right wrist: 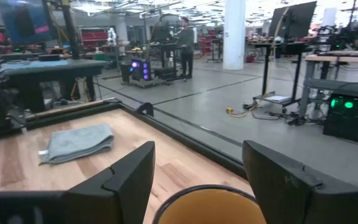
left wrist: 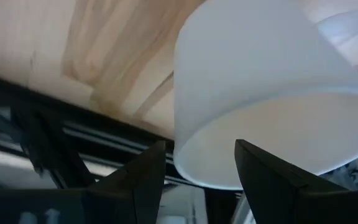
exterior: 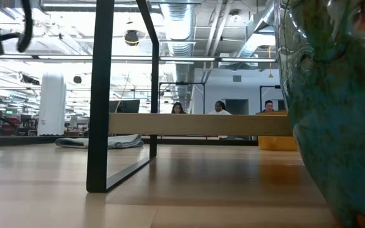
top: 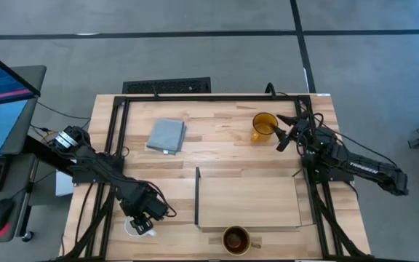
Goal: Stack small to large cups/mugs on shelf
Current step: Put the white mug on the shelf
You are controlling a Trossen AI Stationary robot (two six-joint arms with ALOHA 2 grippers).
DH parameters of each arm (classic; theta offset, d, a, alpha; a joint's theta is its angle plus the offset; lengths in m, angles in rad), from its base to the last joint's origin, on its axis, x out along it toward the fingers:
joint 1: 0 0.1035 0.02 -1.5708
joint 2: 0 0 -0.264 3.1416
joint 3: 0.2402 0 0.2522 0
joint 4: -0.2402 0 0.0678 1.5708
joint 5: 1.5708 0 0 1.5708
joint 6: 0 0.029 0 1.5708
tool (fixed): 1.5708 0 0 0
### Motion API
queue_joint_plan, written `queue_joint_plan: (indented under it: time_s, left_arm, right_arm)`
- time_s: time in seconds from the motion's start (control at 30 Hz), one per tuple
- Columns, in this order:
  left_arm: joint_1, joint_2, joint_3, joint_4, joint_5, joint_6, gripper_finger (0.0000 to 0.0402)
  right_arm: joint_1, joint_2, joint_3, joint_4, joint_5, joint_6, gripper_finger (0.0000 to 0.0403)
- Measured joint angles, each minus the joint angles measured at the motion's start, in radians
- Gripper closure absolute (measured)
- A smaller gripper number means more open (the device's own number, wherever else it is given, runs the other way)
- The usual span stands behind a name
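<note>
White mug (left wrist: 272, 93) between spread left gripper (left wrist: 197, 171) fingers, near-left, rim straddled, not yet clamped | yellow mug (right wrist: 209, 205) under wide-spread right gripper (right wrist: 197, 180), far-right | shelf (top: 249, 204) between.

The table (top: 224, 149) is pale, smooth wood with visible grain, and the shelf (top: 249, 204) is a similar light-wood board with a thin dark matt panel along one edge. The white mug (left wrist: 260, 93) looks smooth and matt, the yellow mug (top: 262, 125) glossy, and the green mug (top: 236, 239) glazed and shiny. The folded cloth (top: 166, 135) is soft grey-blue fabric.
</note>
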Motion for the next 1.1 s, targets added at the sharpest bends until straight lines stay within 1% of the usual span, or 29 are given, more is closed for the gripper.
queue_joint_plan:
  time_s: [0.2,0.33,0.47,0.6,0.8,0.93,1.1]
  left_arm:
    - [-0.027,0.0,0.0,0.019,0.01,-0.176,0.0217]
    - [-0.025,0.0,0.0,0.02,-0.007,-0.268,0.0224]
    - [-0.026,0.0,0.0,0.019,-0.035,-0.332,0.0249]
    - [-0.026,0.0,0.0,0.019,-0.068,-0.39,0.0285]
    - [-0.028,0.0,0.0,0.019,-0.093,-0.401,0.0344]
    - [-0.028,-0.001,0.002,0.02,-0.113,-0.355,0.0388]
    - [-0.003,-0.003,0.003,0.015,-0.14,-0.256,0.0396]
  right_arm:
    - [-0.026,0.0,0.0,0.0,-0.002,0.0,0.0136]
    - [-0.036,0.0,0.0,0.0,-0.003,0.0,0.0136]
    - [-0.038,0.0,0.0,0.0,-0.003,0.0,0.0136]
    - [-0.039,0.0,0.0,0.0,-0.003,0.001,0.0136]
    - [-0.039,0.0,0.0,0.0,-0.003,0.0,0.0136]
    - [-0.039,0.0,0.0,0.0,-0.003,0.0,0.0136]
    - [-0.039,0.0,0.0,0.0,-0.003,0.0,0.0136]
